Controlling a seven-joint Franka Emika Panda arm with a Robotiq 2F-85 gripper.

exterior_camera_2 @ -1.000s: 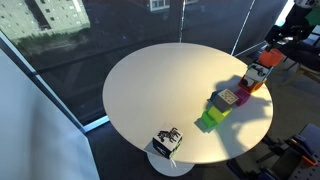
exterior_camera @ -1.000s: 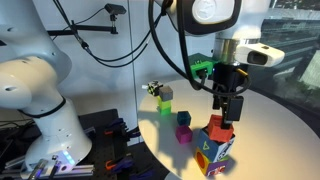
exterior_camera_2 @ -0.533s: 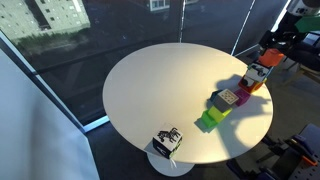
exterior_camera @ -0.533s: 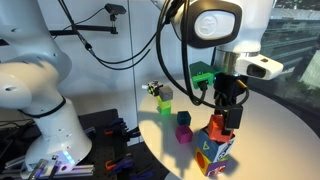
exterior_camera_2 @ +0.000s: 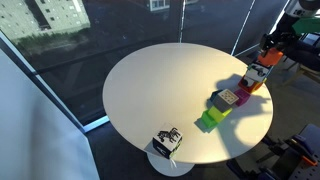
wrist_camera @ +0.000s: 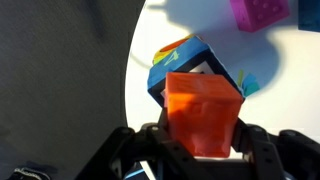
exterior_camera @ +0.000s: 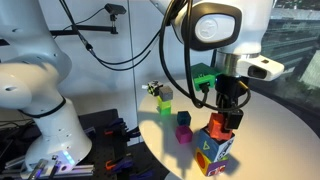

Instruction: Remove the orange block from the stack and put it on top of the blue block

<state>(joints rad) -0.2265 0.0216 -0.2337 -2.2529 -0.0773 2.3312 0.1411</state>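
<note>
Black claw point(wrist_camera: 200, 148) gripped the small plain orange-red cube point(wrist_camera: 202, 105) on top of the large multicoloured cube with blue edges point(wrist_camera: 180, 62).
Its fingers lay flush against two opposite sides of the glossy, evenly coloured cube, which sat on the big cube's upper face. In an exterior view the small dark blue-teal cube point(exterior_camera: 185, 134) stood near, a small magenta cube point(exterior_camera: 183, 118) right by it. Everything rested on a round white table point(exterior_camera_2: 150, 90) beside a dark window wall point(exterior_camera_2: 60, 40) showing buildings outside.
</note>
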